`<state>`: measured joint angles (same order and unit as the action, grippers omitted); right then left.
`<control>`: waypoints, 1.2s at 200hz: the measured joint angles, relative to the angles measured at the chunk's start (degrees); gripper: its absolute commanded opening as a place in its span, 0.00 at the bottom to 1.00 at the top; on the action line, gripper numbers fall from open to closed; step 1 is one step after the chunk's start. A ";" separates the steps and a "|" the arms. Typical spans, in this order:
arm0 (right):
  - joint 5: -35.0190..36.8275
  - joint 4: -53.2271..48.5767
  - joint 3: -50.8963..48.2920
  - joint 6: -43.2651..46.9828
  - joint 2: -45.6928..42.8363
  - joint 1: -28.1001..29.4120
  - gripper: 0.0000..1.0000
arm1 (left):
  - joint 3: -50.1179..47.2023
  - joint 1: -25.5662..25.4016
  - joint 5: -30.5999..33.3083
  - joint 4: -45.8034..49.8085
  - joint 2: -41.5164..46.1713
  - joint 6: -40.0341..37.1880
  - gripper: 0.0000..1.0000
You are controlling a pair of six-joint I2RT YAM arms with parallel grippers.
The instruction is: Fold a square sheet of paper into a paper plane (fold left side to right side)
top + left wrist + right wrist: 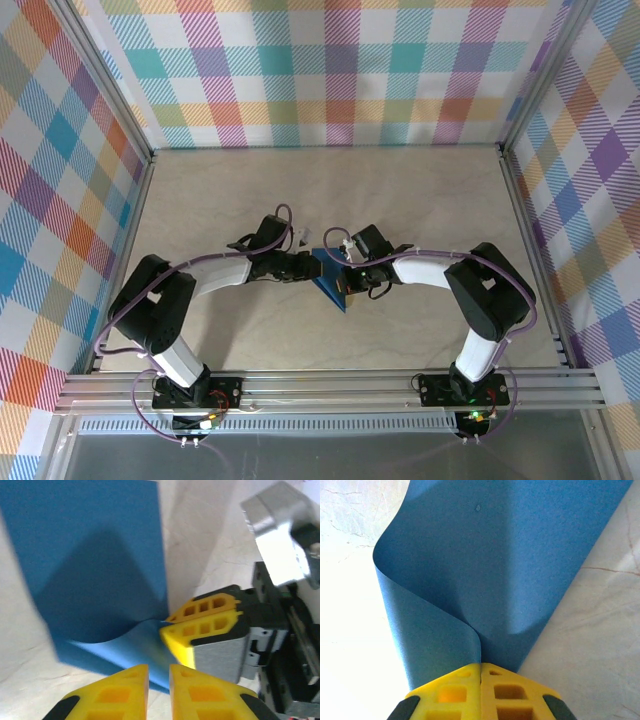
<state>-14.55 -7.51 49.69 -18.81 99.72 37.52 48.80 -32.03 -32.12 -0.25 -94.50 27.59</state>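
Observation:
The square sheet of dark-blue paper (331, 281) lies on the table between my two grippers. My right gripper (346, 277) is shut on its edge, and the pinched part curls up off the rest of the sheet (495, 570). The right wrist view shows the yellow fingertips (495, 680) pressed together on the paper at the bottom of the frame. In the left wrist view the sheet (100, 555) bulges upward next to the right gripper (167, 622). My left gripper (159, 672) is slightly open just short of the paper's near edge, with nothing between its fingers.
The pale marbled table (330, 190) is walled by checked panels. A metal rail (330, 385) runs along the near edge, by the arm bases. Both arms meet at the table's middle, wrists close together.

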 measured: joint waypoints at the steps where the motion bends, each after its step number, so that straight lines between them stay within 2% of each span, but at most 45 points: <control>1: 0.00 -0.02 0.00 0.00 0.00 0.00 0.00 | 0.00 -0.13 -0.04 -0.24 -0.09 0.09 0.19; 76: 0.22 -0.37 0.22 0.00 0.09 0.00 0.00 | 2.01 -2.23 -0.17 -3.56 -7.04 1.40 0.15; 240: 0.76 -1.51 1.03 0.17 0.24 -0.02 0.02 | 2.25 -2.34 2.67 -2.29 -10.16 1.05 0.12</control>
<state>-13.78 -9.02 50.72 -18.63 99.96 37.50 51.05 -34.37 -29.45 -2.55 -104.66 28.64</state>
